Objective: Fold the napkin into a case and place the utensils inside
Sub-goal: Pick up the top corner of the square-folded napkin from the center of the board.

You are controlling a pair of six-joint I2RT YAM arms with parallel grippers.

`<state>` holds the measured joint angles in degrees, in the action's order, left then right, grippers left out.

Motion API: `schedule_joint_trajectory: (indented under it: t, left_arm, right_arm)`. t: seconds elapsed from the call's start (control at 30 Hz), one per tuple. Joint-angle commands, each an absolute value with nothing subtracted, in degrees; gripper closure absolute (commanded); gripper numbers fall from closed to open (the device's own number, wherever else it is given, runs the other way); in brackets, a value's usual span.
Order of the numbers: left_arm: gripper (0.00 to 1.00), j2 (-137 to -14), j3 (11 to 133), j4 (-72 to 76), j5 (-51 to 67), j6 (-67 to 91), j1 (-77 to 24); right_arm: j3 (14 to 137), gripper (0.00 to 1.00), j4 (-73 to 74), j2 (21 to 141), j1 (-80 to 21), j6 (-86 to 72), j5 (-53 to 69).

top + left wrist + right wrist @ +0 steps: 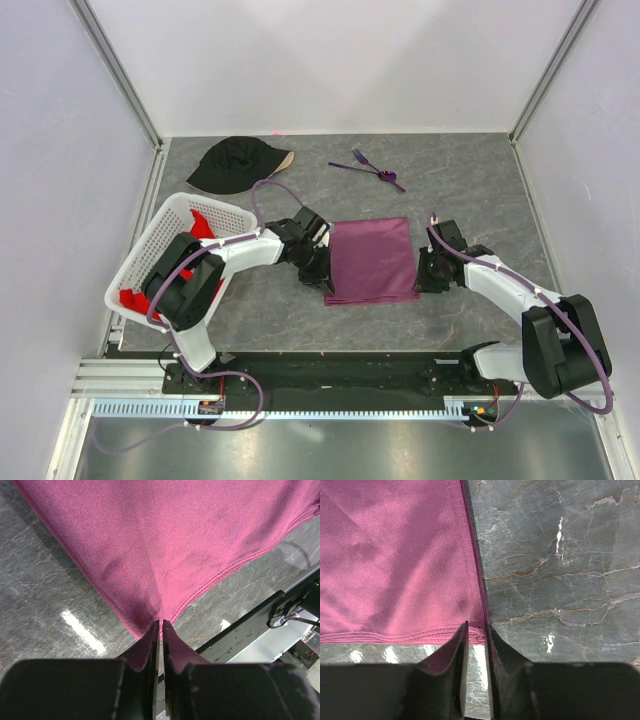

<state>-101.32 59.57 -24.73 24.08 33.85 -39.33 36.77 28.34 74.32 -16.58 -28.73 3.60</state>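
Observation:
The plum-purple napkin (372, 260) lies spread on the grey table between my two grippers. My left gripper (320, 275) is at its near-left corner. In the left wrist view that gripper (161, 623) is shut on the corner of the napkin (170, 545), and the cloth puckers toward the jaws. My right gripper (421, 272) is at the near-right corner. In the right wrist view that gripper (476, 627) stands narrowly open with the corner of the napkin (395, 565) lying flat between the tips. The purple utensils (368, 168), one of them a fork, lie together at the back.
A black cap (235, 164) lies at the back left. A white lattice basket (160, 238) holding a red cloth (201, 226) stands at the left, beside the left arm. Walls close in the table on three sides.

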Motion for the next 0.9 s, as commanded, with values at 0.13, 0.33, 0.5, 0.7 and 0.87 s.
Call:
schedule_joint_trajectory:
  t: [0.13, 0.33, 0.5, 0.7, 0.87]
  left_arm:
    - [0.89, -99.40, 59.76, -23.29, 24.26, 34.80, -39.55]
    - [0.89, -99.05, 59.85, -23.47, 24.00, 34.54, -39.55]
    - [0.89, -98.97, 59.77, -23.55, 23.99, 34.54, -39.55]
    - [0.89, -98.53, 59.59, -23.64, 23.99, 34.63, -39.55]
    - [0.89, -98.26, 59.41, -23.91, 23.73, 34.45, -39.55]
  right_arm:
    - [37.18, 0.90, 28.39, 73.57, -16.35, -28.65, 2.99]
    - [37.88, 1.00, 28.39, 73.39, -16.35, -28.83, 2.99]
    - [37.27, 0.89, 28.04, 74.18, -16.35, -29.53, 2.29]
    - [36.56, 0.80, 26.99, 74.53, -16.35, -29.79, 2.29]
    - [35.86, 0.79, 26.02, 75.67, -16.26, -30.06, 2.81]
